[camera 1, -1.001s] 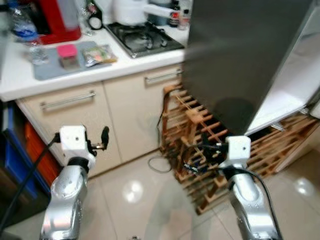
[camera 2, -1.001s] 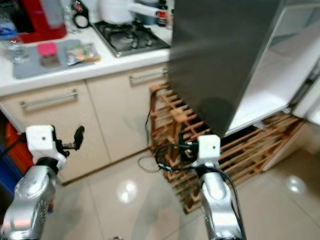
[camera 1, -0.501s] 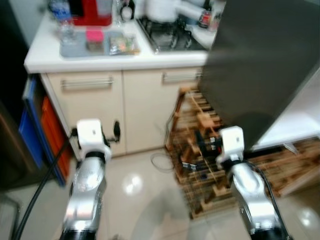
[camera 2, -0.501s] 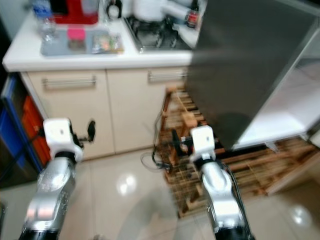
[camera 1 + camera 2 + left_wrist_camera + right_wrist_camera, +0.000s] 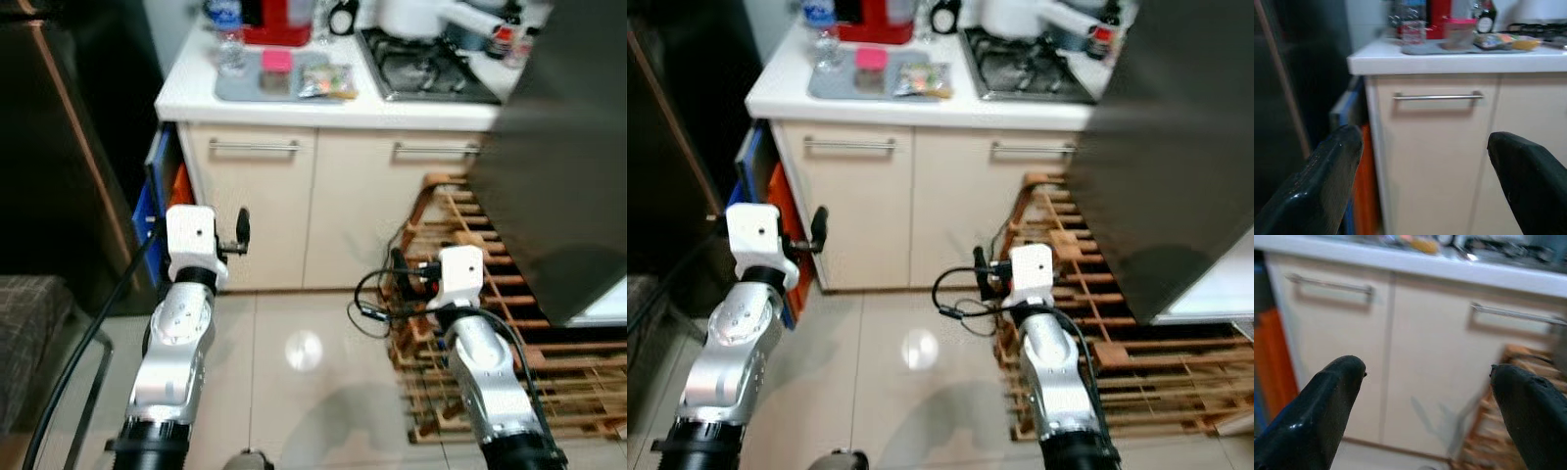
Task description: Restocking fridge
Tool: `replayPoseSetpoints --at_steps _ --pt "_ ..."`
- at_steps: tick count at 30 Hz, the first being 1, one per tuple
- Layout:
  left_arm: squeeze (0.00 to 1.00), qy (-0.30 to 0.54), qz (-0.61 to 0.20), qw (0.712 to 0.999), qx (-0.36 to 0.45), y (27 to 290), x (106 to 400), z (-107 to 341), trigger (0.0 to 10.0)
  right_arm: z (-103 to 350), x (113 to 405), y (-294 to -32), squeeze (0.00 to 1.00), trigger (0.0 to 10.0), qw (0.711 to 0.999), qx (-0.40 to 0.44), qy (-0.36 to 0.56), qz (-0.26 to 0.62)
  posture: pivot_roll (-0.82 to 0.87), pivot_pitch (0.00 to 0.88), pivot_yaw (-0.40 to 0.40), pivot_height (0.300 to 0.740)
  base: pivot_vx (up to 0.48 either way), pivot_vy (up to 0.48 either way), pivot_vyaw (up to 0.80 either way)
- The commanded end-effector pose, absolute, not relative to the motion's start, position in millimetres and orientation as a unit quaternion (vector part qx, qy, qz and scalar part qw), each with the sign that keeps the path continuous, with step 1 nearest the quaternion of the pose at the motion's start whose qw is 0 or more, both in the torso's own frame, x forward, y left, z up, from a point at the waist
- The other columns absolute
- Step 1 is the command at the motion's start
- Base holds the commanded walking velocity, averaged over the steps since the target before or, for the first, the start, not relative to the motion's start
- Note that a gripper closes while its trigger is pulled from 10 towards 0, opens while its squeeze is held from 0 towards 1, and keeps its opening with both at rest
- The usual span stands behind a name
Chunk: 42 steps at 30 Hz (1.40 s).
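Left eye view: cabinet (image 5: 323, 211) ahead, wooden rack (image 5: 490, 323) right; left tool (image 5: 1425, 191), right tool (image 5: 1425, 416) both spread, empty

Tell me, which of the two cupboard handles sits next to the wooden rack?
The right-hand handle, under the stove; the wooden rack stands just below it. The other handle is beside the blue and orange crates.

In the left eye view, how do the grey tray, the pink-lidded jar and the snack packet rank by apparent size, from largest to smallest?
1. Grey tray, clearly largest.
2. Snack packet.
3. Pink-lidded jar, though it looks close to the packet, so this order is uncertain.
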<state>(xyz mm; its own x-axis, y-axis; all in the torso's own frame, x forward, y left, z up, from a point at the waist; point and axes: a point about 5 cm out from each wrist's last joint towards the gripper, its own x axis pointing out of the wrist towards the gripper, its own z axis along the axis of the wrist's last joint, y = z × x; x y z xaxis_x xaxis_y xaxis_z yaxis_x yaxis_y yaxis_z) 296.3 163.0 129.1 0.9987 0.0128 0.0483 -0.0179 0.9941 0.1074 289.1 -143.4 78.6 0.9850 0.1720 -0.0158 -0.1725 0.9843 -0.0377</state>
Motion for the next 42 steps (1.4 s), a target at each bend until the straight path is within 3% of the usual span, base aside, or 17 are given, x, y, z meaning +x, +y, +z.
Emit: replayPoseSetpoints --at_steps 1,10,18,22,26,42 --pt "0.0 -0.036 -0.014 0.998 0.052 155.3 300.4 135.2 10.0 79.3 290.7 -149.8 0.09 10.0 0.997 -0.025 0.002 0.069 -0.06 0.0 -0.029 0.74 0.0 0.0 0.73" --pt "0.0 -0.046 -0.007 0.998 0.038 156.3 302.7 141.6 10.0 81.3 291.6 -149.5 0.05 10.0 0.997 -0.023 -0.006 0.067 -0.05 0.0 -0.039 0.74 0.346 0.0 0.15" --pt "0.0 -0.054 -0.004 0.998 0.034 153.4 299.5 142.1 10.0 85.7 292.4 -148.5 0.05 10.0 0.996 -0.035 -0.017 0.076 -0.06 0.0 -0.049 0.74 0.48 0.0 0.0" --pt "0.0 -0.053 -0.004 0.998 0.032 151.4 299.2 141.5 10.0 90.4 293.3 -144.2 0.09 10.0 0.995 -0.04 -0.028 0.088 -0.07 0.0 -0.055 0.74 0.48 0.0 0.75" --pt "0.0 -0.06 -0.009 0.998 0.031 150.9 302.4 146.8 10.0 90.8 295.6 -142.7 0.05 10.0 0.995 -0.036 -0.027 0.084 -0.06 0.0 -0.054 0.74 0.48 0.0 0.0" --pt "0.0 -0.078 -0.01 0.997 0.017 147.8 302.5 161.8 10.0 99.2 296.8 -140.0 0.05 10.0 0.995 -0.029 -0.045 0.08 -0.06 0.0 -0.056 0.74 0.48 0.0 0.0"
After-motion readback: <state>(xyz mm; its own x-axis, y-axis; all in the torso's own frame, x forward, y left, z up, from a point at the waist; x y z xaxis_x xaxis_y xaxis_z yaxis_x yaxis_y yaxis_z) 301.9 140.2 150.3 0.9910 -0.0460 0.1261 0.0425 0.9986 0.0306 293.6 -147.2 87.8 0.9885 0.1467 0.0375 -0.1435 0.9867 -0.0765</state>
